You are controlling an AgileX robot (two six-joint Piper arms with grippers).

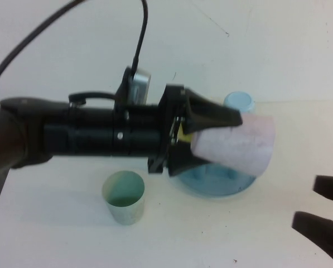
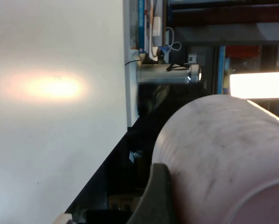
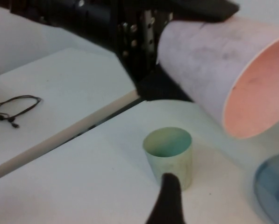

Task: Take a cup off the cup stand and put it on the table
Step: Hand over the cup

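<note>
The left gripper (image 1: pixel 211 137) is reaching in from the robot's left and is pinching the cup (image 1: pixel 236 146) across its narrow base end, one finger above it and one below. The cup is lying on its side in the air, its open mouth turned toward the robot's right, and is hanging over the cup stand (image 1: pixel 216 180), whose blue dish is showing beneath it. It is not touching the table (image 1: pixel 54 234).

In the right wrist view the pink inside of the cup (image 3: pixel 256 93) is facing the camera, well above the tabletop.

The right gripper (image 1: pixel 322 212) is moving in low at the right edge of the high view, its two dark fingers spread apart and holding nothing.

A pale green cup (image 1: pixel 123 196) is standing upright on the table near the left arm, apart from the stand. The rim of a light blue cup (image 1: pixel 239 101) is peeking out behind the pink one.

Step in hand, as judged: the cup appears lifted free of its peg and is being carried, so the removal looks done and the placing is not yet done.

The next move seems to call for handing the cup over in the air, closing the right gripper on its wide end, and only then spreading the left gripper's fingers.
</note>
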